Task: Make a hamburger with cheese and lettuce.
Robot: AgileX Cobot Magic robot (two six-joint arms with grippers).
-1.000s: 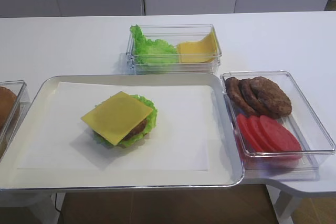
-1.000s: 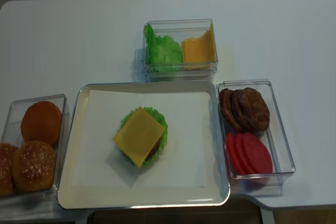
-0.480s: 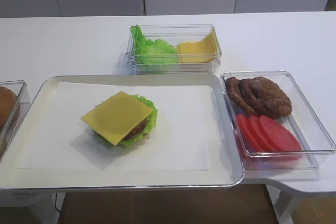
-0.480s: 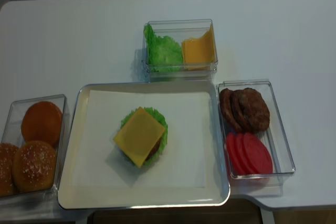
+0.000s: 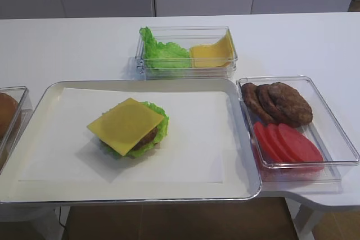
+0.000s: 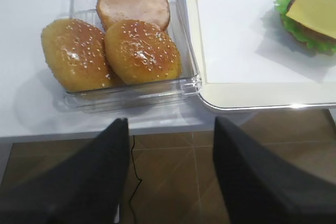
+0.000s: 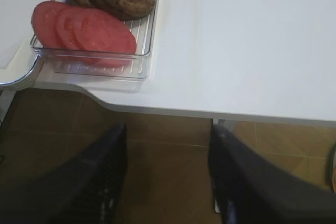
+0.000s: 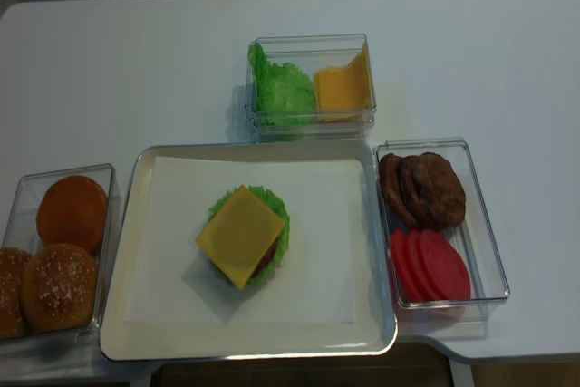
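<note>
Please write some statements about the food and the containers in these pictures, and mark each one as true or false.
1. The cheese lies on top of the hamburger. True.
2. The lettuce sits beside the patty on the paper, not touching it. False: it is in the stack, showing as a green rim around it.
3. The tomato slices share a container with the bare patties. True.
4. The left gripper holds a sesame bun. False: its fingers are apart with nothing between them, below the table edge.
5. The spare cheese slices share the rear container with the lettuce heap. True.
</note>
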